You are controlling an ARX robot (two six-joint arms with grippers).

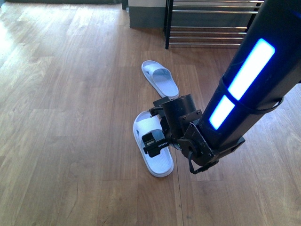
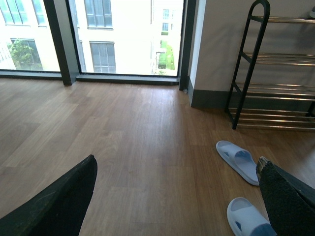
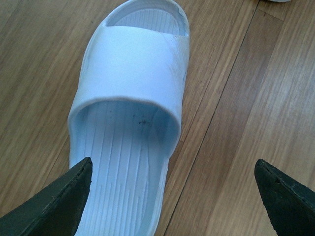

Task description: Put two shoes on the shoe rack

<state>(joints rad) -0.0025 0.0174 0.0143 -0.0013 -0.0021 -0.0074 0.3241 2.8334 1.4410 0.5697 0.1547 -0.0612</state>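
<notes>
This looks like a lived-in home or apartment room. The floor (image 2: 138, 137) is warm brown wood planking running from wall to wall. On the far side, tall windows (image 2: 128, 34) in dark frames reach almost down to the floor and look out on neighbouring buildings and some greenery. To the right, a white wall (image 2: 221, 44) with a grey skirting board (image 2: 211, 101) backs an open shoe rack (image 2: 285, 59) of chrome bars. Pale blue slide sandals (image 1: 160, 77) lie loose on the planks near it.
</notes>
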